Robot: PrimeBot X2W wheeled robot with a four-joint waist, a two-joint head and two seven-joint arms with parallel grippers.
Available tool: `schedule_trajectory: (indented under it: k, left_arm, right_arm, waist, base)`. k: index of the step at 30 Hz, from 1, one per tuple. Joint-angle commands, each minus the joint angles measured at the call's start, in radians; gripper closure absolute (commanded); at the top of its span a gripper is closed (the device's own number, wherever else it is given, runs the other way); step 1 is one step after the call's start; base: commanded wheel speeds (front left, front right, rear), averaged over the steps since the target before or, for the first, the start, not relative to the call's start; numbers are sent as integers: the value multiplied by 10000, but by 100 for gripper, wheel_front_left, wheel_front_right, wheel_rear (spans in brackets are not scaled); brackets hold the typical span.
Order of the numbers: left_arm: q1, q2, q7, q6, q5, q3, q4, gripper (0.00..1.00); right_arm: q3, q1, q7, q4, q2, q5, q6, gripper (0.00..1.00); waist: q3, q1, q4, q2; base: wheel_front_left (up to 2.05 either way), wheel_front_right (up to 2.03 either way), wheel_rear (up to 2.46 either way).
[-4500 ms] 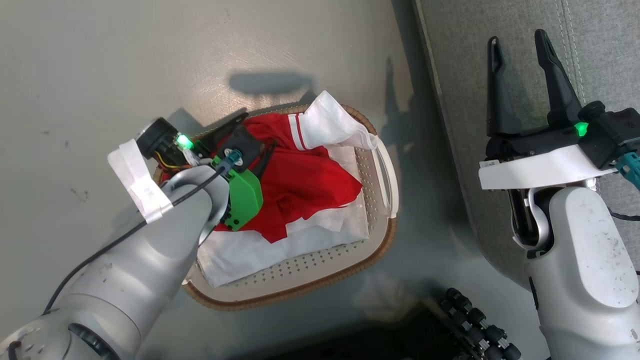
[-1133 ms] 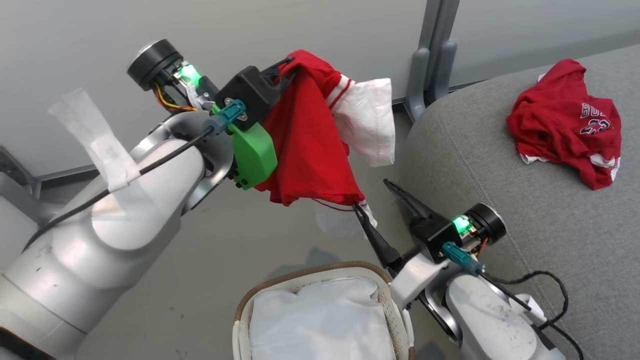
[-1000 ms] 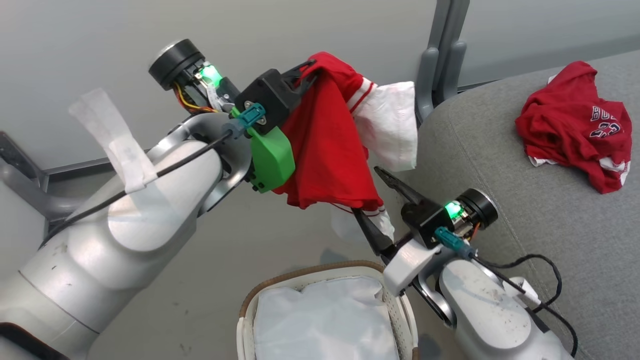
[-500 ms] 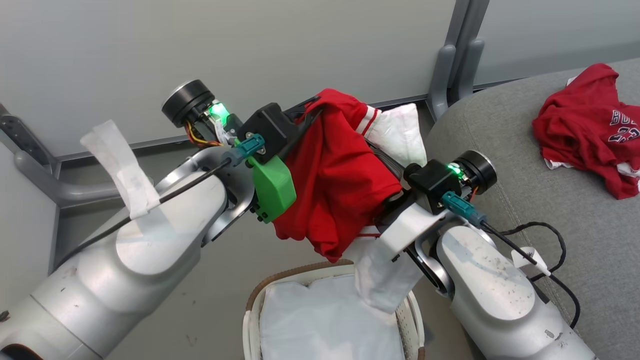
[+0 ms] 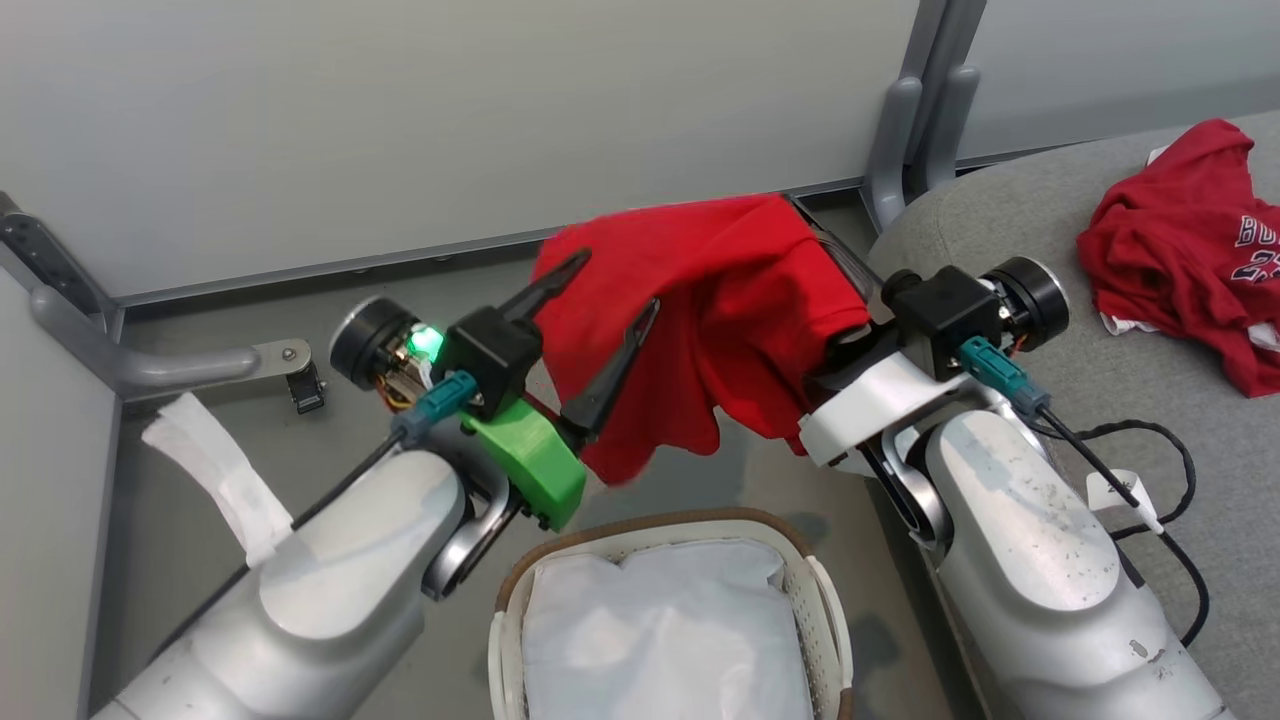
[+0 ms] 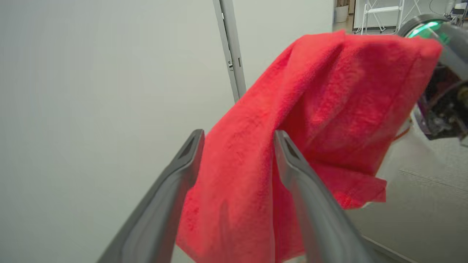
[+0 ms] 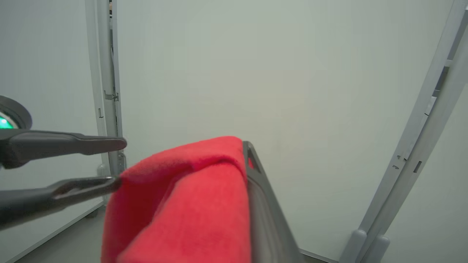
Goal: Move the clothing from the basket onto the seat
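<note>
Bright red soft garment (image 5: 720, 300) looks limp, light; right jaws pinch its 3 o'clock folds, a good hold; left jaws wide.

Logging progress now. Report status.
Left pincer open. Right pincer shut on shirt, hanging beside seat. Second shirt on seat. Nothing blocking.

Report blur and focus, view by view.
Head view: mostly sharp; the lower hem of the soft bright red garment smears. Left wrist view: garment and the open left gripper look soft, near the lens. Right wrist view: cloth blurred, pale wall evenly lit, no glare.
</note>
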Motion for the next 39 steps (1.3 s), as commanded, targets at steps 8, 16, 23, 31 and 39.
schedule_trajectory:
  k: [8, 16, 23, 31, 39]
  left_arm:
    - [1224, -328, -359, 114, -121, 85, 138, 0]
    - [2047, -598, -432, -63, 106, 313, 102, 0]
    - [2346, -855, -420, -183, 532, 765, -171, 0]
    - [2529, -929, -415, -298, 1036, 1183, -384, 0]
    - [2185, -873, -415, -469, 1448, 1351, -262, 0]
  right_arm:
    - [-972, 457, -31, 30, -29, -414, -14, 100]
    - [-1509, 624, -31, -17, -24, -732, -14, 100]
    - [-1807, 489, -31, -21, -27, -858, -14, 100]
    - [-2379, 133, -32, -233, -32, -1352, -14, 100]
    - [-3168, 318, -31, -477, -38, -1868, -14, 100]
  waist:
    - [91, 0, 140, 0]
    - [196, 0, 50, 0]
    - [304, 0, -296, 0]
    - [815, 0, -1806, 0]
    - [1557, 0, -3724, 0]
  base:
    - [0, 0, 0]
    - [0, 0, 0]
    - [0, 0, 0]
    - [0, 0, 0]
    - [0, 0, 0]
